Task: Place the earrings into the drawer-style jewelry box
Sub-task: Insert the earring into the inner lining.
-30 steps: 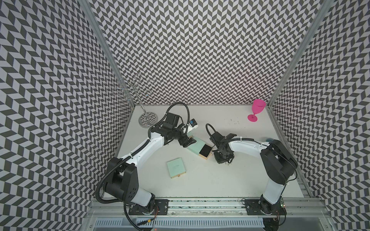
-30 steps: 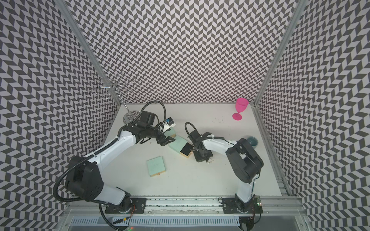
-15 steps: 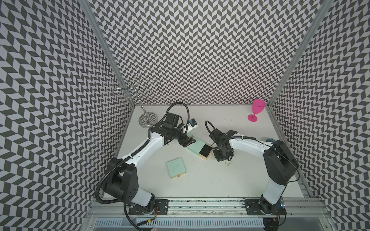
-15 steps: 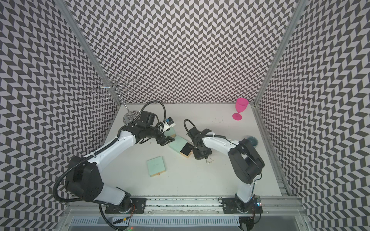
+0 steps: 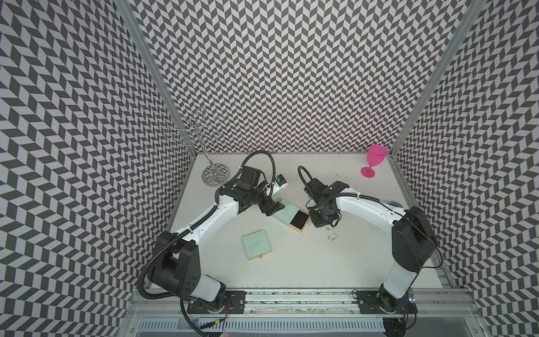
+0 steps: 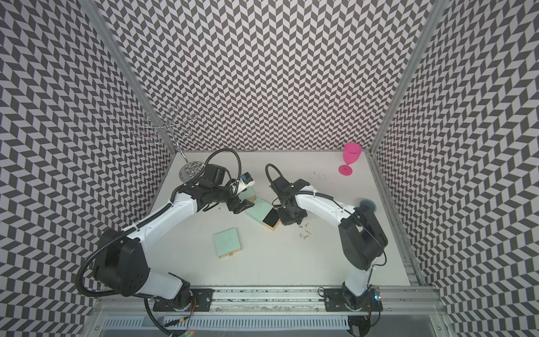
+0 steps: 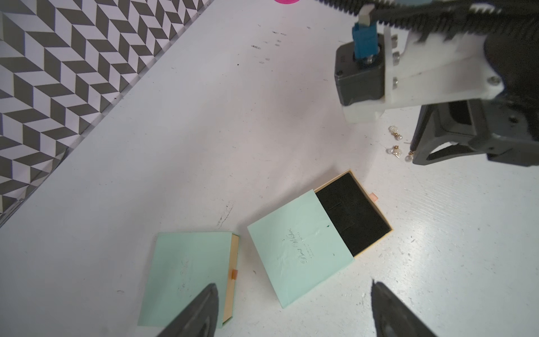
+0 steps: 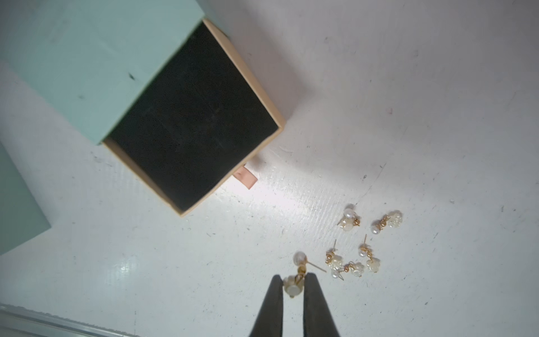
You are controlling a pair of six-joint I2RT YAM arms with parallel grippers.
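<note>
One earring (image 8: 299, 259) is pinched between the tips of your right claw (image 8: 294, 278), which is clenched on its pale flower end; whether it has cleared the counter (image 8: 408, 87) cannot be told. The loose earrings (image 8: 358, 248) lie in a small cluster just beside it, a little right of the counter's middle. None is in the jewelry box (image 5: 287, 214) yet. The box sits just beside the cluster, toward the left edge, with its black-lined drawer (image 8: 192, 116) pulled out and its pull tab (image 8: 246, 176) facing the earrings. Your left claw (image 7: 294, 283) hangs released and empty over the mint sleeve (image 7: 297, 248) at the box's far end, placed to steady it. You look to be in the first carry, grasp made and transfer ahead. The next move calls for a small lift and a short slide over the drawer's tan rim, then a release low over the foam so the bead does not bounce out. Keep the squeeze light, since the post may twist. A closed box (image 5: 257, 244) rests nearer the front edge.
</note>
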